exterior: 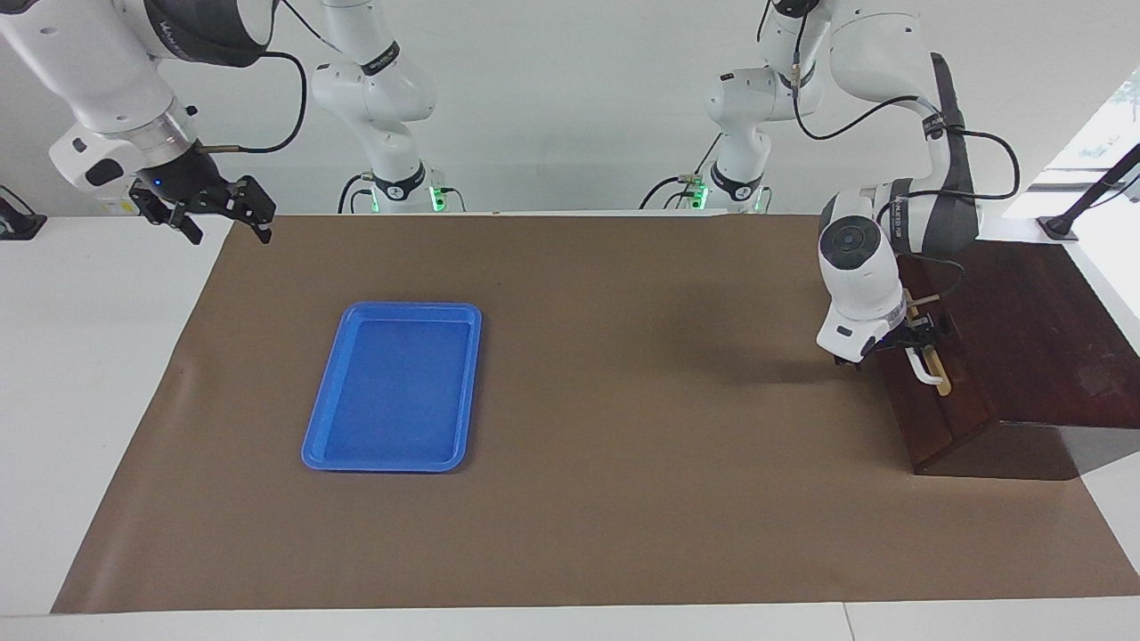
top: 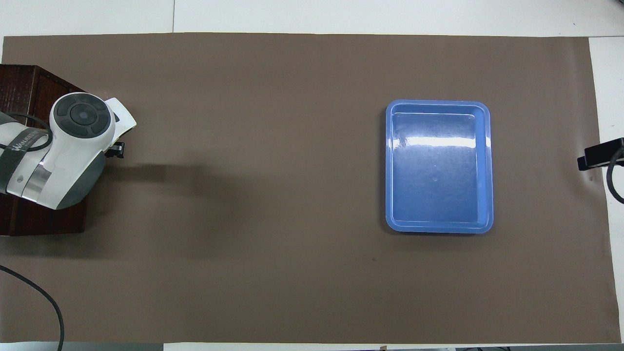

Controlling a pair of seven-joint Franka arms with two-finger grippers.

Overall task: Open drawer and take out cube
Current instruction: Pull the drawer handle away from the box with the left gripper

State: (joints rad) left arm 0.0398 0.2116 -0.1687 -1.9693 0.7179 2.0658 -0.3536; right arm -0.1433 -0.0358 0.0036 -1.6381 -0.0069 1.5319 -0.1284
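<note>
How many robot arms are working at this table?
2. The left arm reaches down to the drawer, its gripper at the white handle. The right arm waits raised over the table's other end, gripper open. None seems hidden.

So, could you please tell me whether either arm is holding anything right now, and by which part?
Nothing is clearly held. The left gripper is at the drawer's white handle; a grip cannot be told. The right gripper is empty.

Bright, even light; sharp pics; glare on blue tray (top: 429,141).
</note>
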